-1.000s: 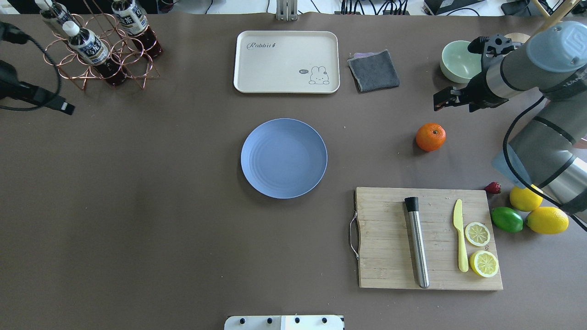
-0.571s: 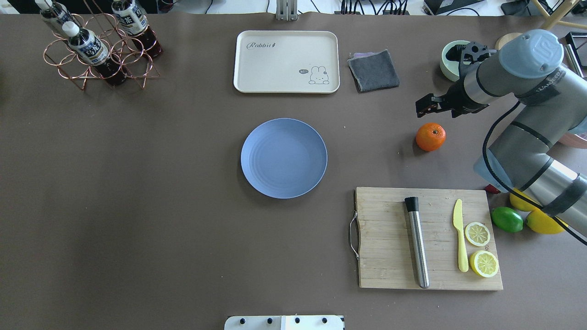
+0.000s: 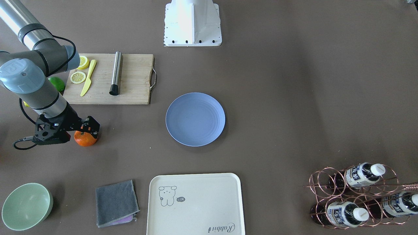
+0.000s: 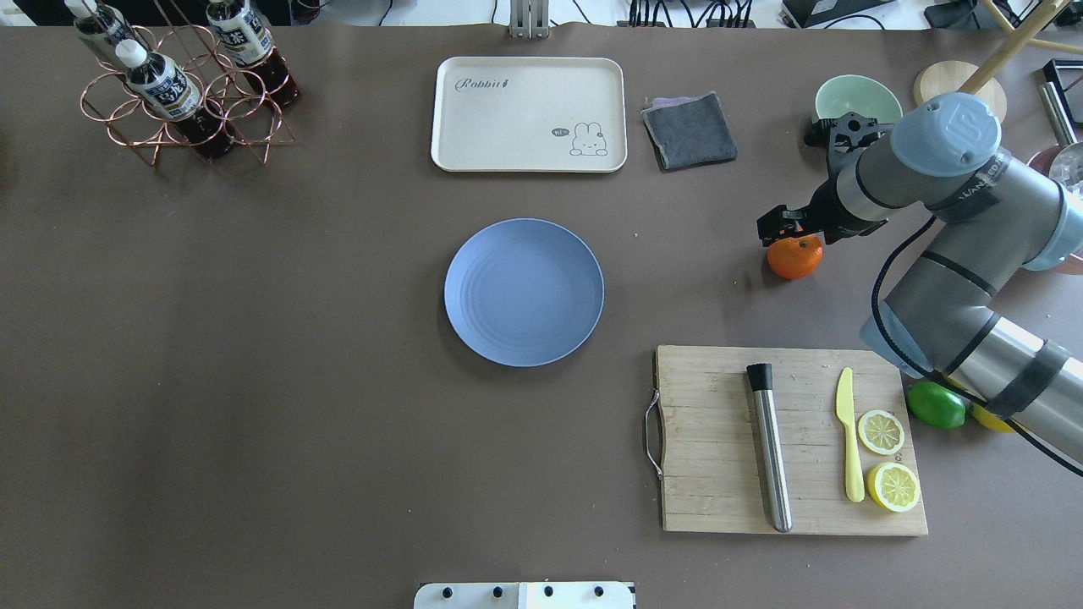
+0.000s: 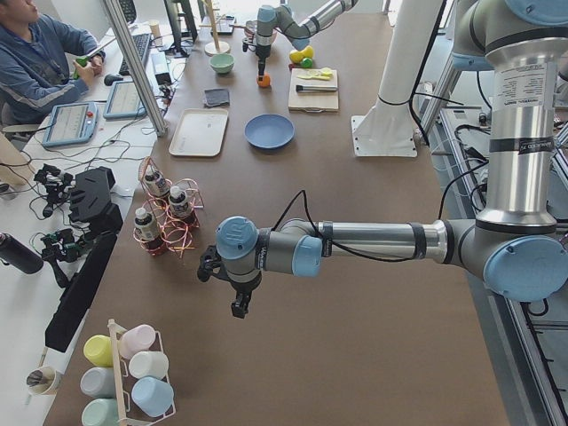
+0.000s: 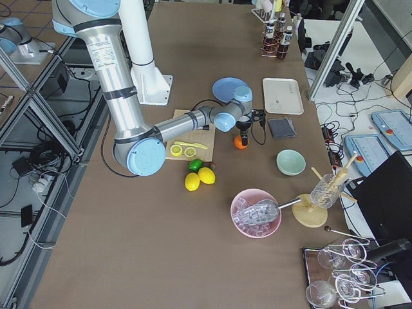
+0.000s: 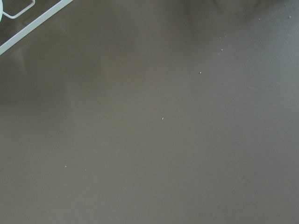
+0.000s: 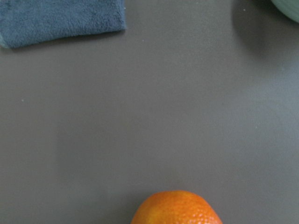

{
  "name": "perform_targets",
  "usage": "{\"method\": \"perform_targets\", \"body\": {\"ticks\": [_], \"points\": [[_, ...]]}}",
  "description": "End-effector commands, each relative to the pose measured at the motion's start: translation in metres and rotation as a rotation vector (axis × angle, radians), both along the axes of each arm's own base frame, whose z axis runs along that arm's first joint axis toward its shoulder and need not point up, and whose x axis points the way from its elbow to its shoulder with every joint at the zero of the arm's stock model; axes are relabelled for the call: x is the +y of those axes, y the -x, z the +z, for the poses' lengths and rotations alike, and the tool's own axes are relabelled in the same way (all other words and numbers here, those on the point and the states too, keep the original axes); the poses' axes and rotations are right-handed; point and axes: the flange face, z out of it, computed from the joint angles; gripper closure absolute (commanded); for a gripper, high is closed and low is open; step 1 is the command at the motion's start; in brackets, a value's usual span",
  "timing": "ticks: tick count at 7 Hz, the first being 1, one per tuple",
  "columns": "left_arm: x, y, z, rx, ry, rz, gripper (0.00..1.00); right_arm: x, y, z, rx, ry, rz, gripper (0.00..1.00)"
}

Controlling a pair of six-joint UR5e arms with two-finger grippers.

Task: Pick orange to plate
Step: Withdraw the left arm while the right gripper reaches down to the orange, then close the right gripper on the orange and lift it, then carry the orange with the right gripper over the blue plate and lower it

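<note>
The orange [image 4: 797,262] rests on the brown table, right of the blue-grey plate [image 4: 525,292] with bare table between them. My right gripper [image 4: 777,228] hangs just over the orange's far-left side, its black fingers [image 3: 88,124] apart and open, holding nothing. The front-facing view shows the orange [image 3: 84,139] peeking out below that gripper [image 3: 90,126]. In the right wrist view only the orange's top [image 8: 176,209] shows at the bottom edge. My left gripper [image 5: 238,309] appears only in the left side view, low over bare table near the bottle rack; I cannot tell its state.
A cutting board [image 4: 719,440] with a steel muddler, yellow knife and lemon slices lies nearer the robot than the orange. A lime [image 4: 935,404] sits beside it. The green bowl [image 4: 854,97], grey cloth [image 4: 689,128], cream tray [image 4: 529,114] and bottle rack [image 4: 182,85] line the far side.
My right gripper has swung left and down from beside the green bowl to just over the orange. The left arm has left the overhead view's left edge.
</note>
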Motion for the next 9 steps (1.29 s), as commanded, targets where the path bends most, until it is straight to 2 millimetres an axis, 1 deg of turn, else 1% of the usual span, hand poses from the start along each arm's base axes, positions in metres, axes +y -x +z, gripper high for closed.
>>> {"method": "perform_targets", "body": {"ticks": [1, 2, 3, 4, 5, 6, 7, 8, 9], "points": [[0.000, 0.000, -0.002, 0.000, 0.006, 0.000, 0.01, 0.007, 0.017, 0.010, 0.030, -0.005, -0.010, 0.00], [0.000, 0.000, -0.002, 0.000, 0.006, 0.000, 0.01, 0.006, 0.019, 0.013, 0.035, -0.002, -0.012, 0.01], [-0.001, 0.000, -0.003, 0.000, 0.003, 0.000, 0.01, 0.006, 0.020, 0.012, 0.034, -0.001, -0.010, 0.13], [-0.001, 0.000, -0.004, 0.000, 0.002, 0.000, 0.01, 0.004, 0.018, 0.008, 0.030, -0.001, 0.006, 0.77], [-0.001, 0.000, -0.004, 0.000, 0.002, 0.000, 0.01, 0.001, 0.015, 0.005, 0.027, -0.004, 0.014, 1.00], [-0.001, 0.000, -0.004, 0.000, 0.002, 0.000, 0.01, -0.009, 0.012, -0.021, -0.019, 0.037, 0.084, 1.00], [-0.001, 0.000, -0.004, 0.000, 0.002, 0.000, 0.01, -0.014, 0.035, -0.061, -0.062, 0.101, 0.146, 1.00], [-0.001, 0.000, -0.004, 0.000, 0.002, 0.000, 0.01, -0.009, 0.072, -0.108, -0.067, 0.131, 0.149, 1.00], [-0.002, -0.001, -0.005, 0.000, 0.002, 0.002, 0.01, 0.011, 0.120, -0.157, -0.089, 0.154, 0.182, 1.00]]}}
